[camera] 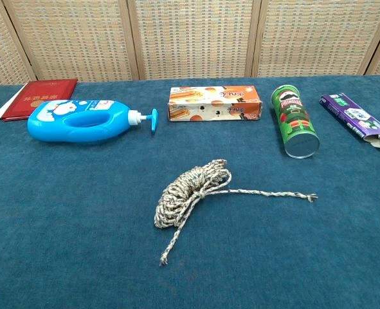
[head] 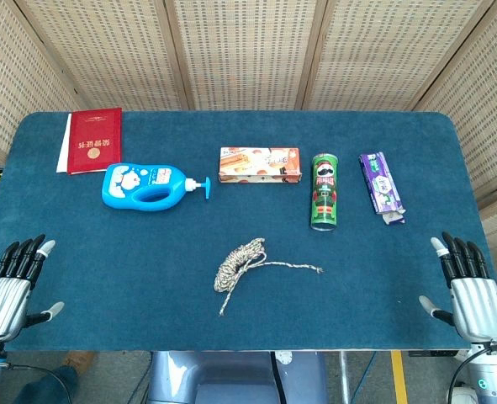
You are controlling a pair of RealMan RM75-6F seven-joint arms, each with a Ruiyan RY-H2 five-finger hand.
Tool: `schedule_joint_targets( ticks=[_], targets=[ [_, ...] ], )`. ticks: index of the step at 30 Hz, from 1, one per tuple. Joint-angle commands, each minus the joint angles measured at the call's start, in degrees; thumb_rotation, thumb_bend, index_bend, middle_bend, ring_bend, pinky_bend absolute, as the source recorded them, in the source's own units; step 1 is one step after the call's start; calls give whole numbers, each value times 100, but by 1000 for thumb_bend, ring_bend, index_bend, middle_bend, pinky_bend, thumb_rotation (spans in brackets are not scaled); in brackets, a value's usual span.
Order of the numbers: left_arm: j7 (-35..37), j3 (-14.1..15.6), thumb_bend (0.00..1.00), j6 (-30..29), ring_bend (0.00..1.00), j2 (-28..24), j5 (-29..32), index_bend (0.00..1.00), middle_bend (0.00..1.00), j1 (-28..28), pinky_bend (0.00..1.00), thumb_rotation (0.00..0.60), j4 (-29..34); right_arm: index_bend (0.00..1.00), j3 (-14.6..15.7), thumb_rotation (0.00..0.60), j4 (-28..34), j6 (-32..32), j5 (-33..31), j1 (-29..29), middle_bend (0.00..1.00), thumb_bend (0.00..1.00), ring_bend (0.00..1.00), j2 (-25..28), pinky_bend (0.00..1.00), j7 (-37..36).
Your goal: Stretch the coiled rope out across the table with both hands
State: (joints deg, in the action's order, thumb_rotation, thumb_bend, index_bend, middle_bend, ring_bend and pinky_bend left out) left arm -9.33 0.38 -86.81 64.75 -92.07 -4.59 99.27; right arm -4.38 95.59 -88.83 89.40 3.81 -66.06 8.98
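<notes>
A beige speckled rope (head: 241, 262) lies coiled in a loose bundle at the middle of the blue table (head: 105, 252); in the chest view the rope (camera: 190, 188) shows one loose end trailing right and another pointing toward the front edge. My left hand (head: 11, 284) hovers over the table's front left corner, fingers apart, holding nothing. My right hand (head: 467, 286) hovers over the front right corner, also empty with fingers spread. Both hands are far from the rope. Neither hand appears in the chest view.
Along the back lie a red booklet (head: 94, 140), a blue pump bottle (head: 147, 185) on its side, an orange snack box (head: 259, 165), a green chips can (head: 325, 191) lying down and a purple packet (head: 381, 185).
</notes>
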Motion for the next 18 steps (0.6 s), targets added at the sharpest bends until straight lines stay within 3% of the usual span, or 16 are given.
schedule_joint_targets(
  ticks=[1,9,14,18],
  targets=[
    [-7,-6,0,10,0,6,7,0,0,-7,0,600,-6,0,-6,600,14,26,-38,10,0,0,0,-12,0,67],
    [27,-17,0,37,0,-5,51,0,0,-14,0,600,-1,0,-20,600,-23,46,-44,36,0,0,0,-63,0,55],
    [-8,-22,0,28,0,25,24,0,0,-22,0,600,-3,7,-112,600,38,442,-76,327,0,0,0,-99,0,-54],
    [-82,-12,0,77,0,68,-5,0,0,-53,0,600,-7,161,-321,600,205,1121,-369,780,0,0,0,-114,0,197]
  ],
)
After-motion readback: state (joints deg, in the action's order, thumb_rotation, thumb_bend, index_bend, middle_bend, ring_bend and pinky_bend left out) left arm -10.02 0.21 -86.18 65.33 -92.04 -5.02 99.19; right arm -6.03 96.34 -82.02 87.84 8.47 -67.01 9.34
